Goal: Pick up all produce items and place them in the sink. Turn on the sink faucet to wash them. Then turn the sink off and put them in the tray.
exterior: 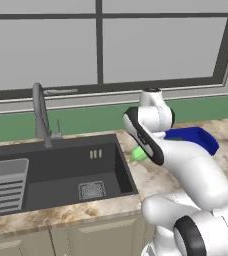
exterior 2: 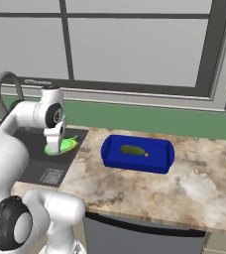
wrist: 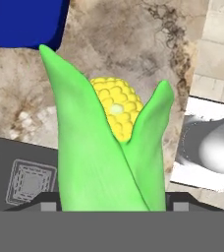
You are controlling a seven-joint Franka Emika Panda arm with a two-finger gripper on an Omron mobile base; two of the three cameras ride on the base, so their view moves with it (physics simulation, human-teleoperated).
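While the corn [wrist: 104,147], a yellow cob in a bright lime-green husk, sits clamped between the jaws of the gripper [exterior 2: 56,144], the job in hand looks like the carry toward the tray [exterior 2: 110,154]. The cob fills the hand view from the bottom up, pointed husk tips aiming away from the hand, so it sits right in the grip, sticking out ahead of it.

Taking the tray as the landmark: the corn hangs to its left in the right base view, over the edge where the sink [exterior: 61,170] meets the stone counter [exterior 2: 184,183], well apart from the blue rim. The darker olive vegetable [exterior 2: 133,150] already lies inside the tray, near its middle. The faucet [exterior: 41,115] stands farther off, beyond the sink on the side away from the tray.

To do it well, I would keep the corn level and high enough to pass the tray's near wall, then lower it beside the olive vegetable, not onto it, before parting the jaws.
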